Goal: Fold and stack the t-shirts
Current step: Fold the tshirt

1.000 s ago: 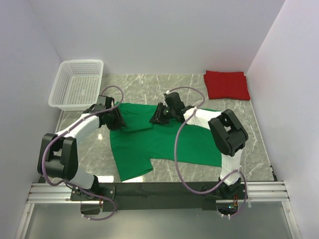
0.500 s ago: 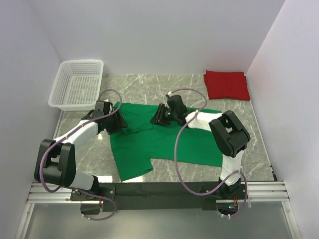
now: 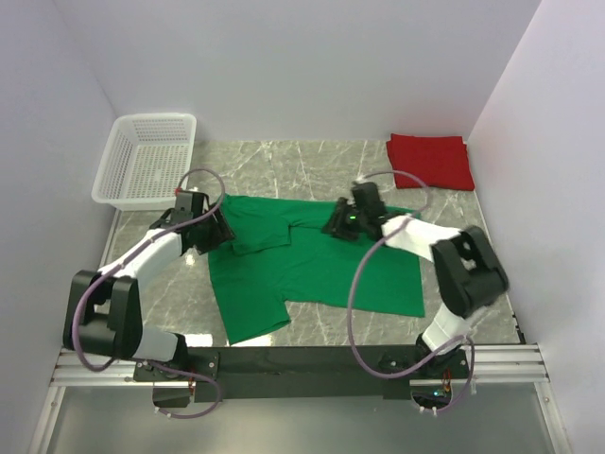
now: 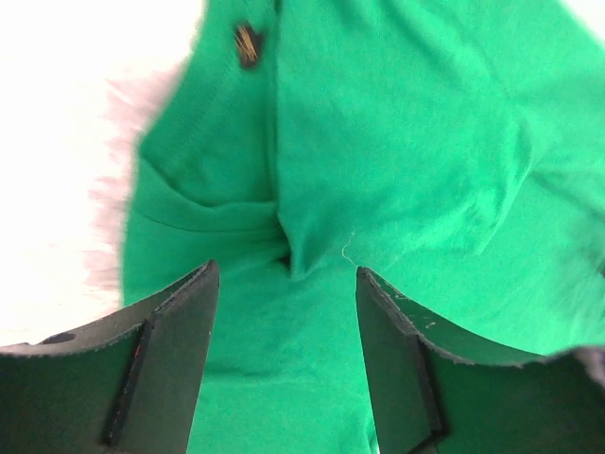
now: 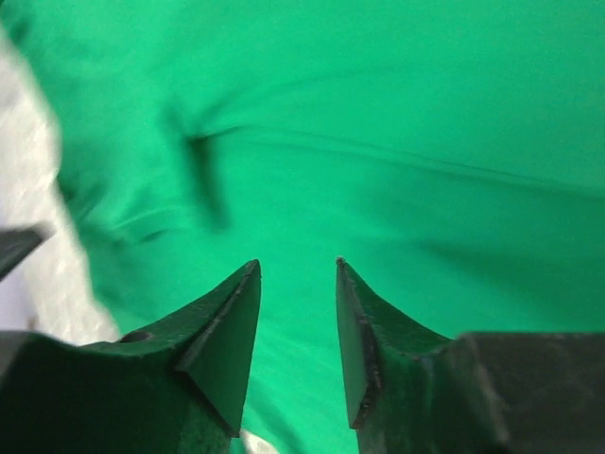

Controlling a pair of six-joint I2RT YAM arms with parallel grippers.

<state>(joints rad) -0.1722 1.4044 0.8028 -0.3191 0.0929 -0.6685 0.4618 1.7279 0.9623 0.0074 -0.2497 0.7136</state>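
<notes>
The green t-shirt point(image 3: 317, 270) lies spread on the marble table, with a flap point(image 3: 260, 230) folded over near its upper left. My left gripper point(image 3: 218, 231) hovers at the shirt's left edge, jaws open and nothing between them; the left wrist view shows green cloth point(image 4: 397, 142) with a crease under the open left gripper point(image 4: 285, 268). My right gripper point(image 3: 334, 225) is over the shirt's upper middle, open and holding nothing. Creased green cloth point(image 5: 397, 123) and a strip of table show past the right gripper point(image 5: 297, 262) in its wrist view. The red t-shirt point(image 3: 430, 161) sits folded at the back right.
A white mesh basket point(image 3: 146, 159) stands at the back left corner, close to my left arm. White walls close in the table on the left, back and right. Bare marble point(image 3: 284, 156) shows behind the green shirt.
Both grippers have opened and let go of the green cloth. My right gripper has moved right along the shirt's top edge. The left gripper has drawn back slightly to the left.
</notes>
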